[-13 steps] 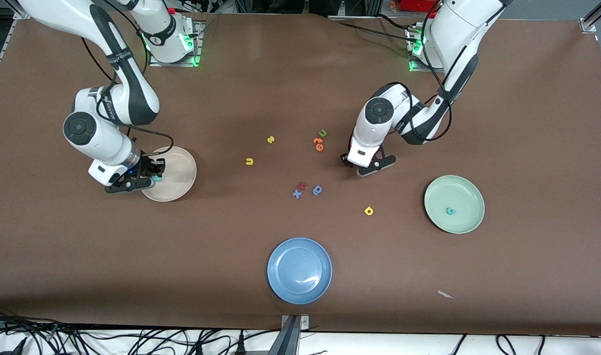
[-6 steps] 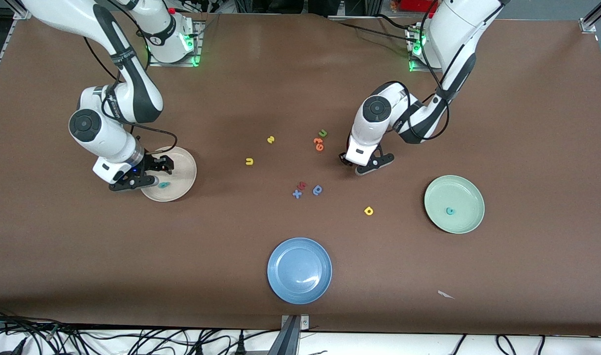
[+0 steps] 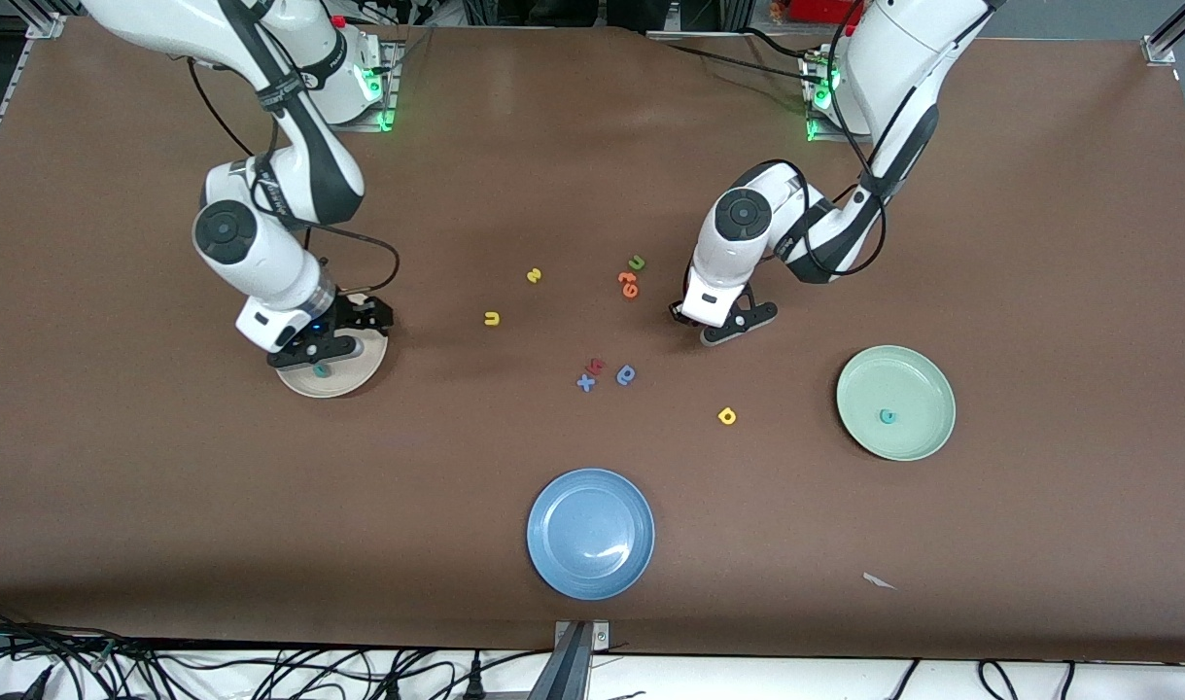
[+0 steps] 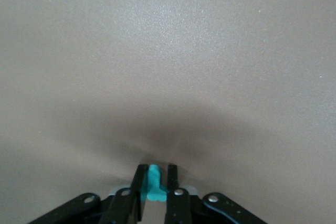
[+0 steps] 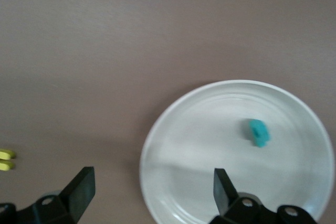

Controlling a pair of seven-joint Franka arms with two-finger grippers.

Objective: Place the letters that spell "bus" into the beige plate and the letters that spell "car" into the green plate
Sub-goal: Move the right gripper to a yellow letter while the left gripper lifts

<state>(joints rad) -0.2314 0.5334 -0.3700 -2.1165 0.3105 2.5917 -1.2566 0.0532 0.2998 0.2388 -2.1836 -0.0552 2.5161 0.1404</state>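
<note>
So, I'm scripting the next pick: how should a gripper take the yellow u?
Probably from straight above, closing across the two upright strokes of the yellow u. It lies flat and alone on the table, so there is room for fingers on both sides.

Looking down past the right gripper (image 5: 151,184), with fingers (image 5: 79,187) spread wide and gripping nothing. Below it, over brown table (image 5: 131,35), showing a beige plate (image 5: 157,129), round and shallow with a raised rim, partly cut off by the edge of the view. Reading the plate as a dial with the gripper's side at six o'clock: holding a small teal letter (image 5: 258,132) at about two o'clock, lying flat on the floor between centre and rim, shape not readable. One finger over the plate's floor near six o'clock, the other off the plate toward eight o'clock, above bare table. Out at nine o'clock, well apart from the rim, catching a yellow letter (image 5: 6,160), only two prongs in view.
</note>
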